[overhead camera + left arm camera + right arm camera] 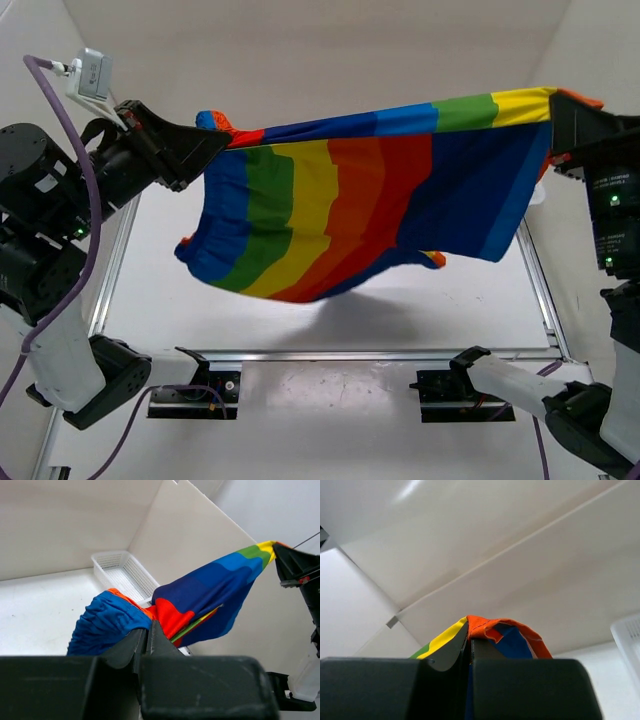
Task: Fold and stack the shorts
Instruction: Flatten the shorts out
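shorts (350,210) hanging between left end effector (220,137) and right end effector (554,112), above table (460,305)

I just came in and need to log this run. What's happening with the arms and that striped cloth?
Both arms are holding the soft rainbow-striped cloth shorts up in the air, spread wide above the white table. The left gripper is clamped on one upper corner and the right gripper on the other. The cloth hangs between them and seems clear of the tabletop. No fold has been made yet. A white plastic mesh basket sits by the far wall.
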Action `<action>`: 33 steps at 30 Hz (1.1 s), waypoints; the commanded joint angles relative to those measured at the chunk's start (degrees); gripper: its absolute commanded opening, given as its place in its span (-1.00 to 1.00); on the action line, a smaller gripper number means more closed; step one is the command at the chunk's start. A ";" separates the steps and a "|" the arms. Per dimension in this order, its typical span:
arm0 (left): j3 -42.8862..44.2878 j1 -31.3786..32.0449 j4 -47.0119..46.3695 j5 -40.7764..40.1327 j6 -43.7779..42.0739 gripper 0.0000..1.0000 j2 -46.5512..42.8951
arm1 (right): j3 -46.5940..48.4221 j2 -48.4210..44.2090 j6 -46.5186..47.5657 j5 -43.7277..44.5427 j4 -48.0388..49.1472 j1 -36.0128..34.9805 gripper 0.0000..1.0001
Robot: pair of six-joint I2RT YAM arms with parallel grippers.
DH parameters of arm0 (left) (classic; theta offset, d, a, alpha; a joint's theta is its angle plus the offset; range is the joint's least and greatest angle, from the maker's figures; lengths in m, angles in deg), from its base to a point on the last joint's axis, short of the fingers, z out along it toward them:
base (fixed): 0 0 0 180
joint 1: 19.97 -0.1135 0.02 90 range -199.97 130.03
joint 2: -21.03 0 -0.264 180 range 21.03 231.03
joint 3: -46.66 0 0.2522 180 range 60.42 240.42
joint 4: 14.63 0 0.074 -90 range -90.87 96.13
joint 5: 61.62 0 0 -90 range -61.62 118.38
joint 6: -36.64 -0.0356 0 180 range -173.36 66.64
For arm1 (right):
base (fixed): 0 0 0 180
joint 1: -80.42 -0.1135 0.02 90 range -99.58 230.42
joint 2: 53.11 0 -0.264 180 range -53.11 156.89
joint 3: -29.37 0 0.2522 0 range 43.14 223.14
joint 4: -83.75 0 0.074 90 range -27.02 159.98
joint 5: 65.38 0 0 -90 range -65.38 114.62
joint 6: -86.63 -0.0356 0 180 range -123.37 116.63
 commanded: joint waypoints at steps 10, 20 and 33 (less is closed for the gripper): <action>-11.06 -4.50 -1.78 -8.59 -1.26 -0.79 5.38 | 9.40 20.58 11.42 14.02 5.71 1.06 -0.98; -23.40 -12.59 -10.66 -7.36 1.99 -0.79 30.50 | 9.46 52.87 4.83 -10.47 4.13 13.44 -0.98; -8.51 -20.67 -10.66 -3.23 3.40 -0.79 54.88 | 16.87 71.93 2.28 -21.13 -0.09 16.52 -0.98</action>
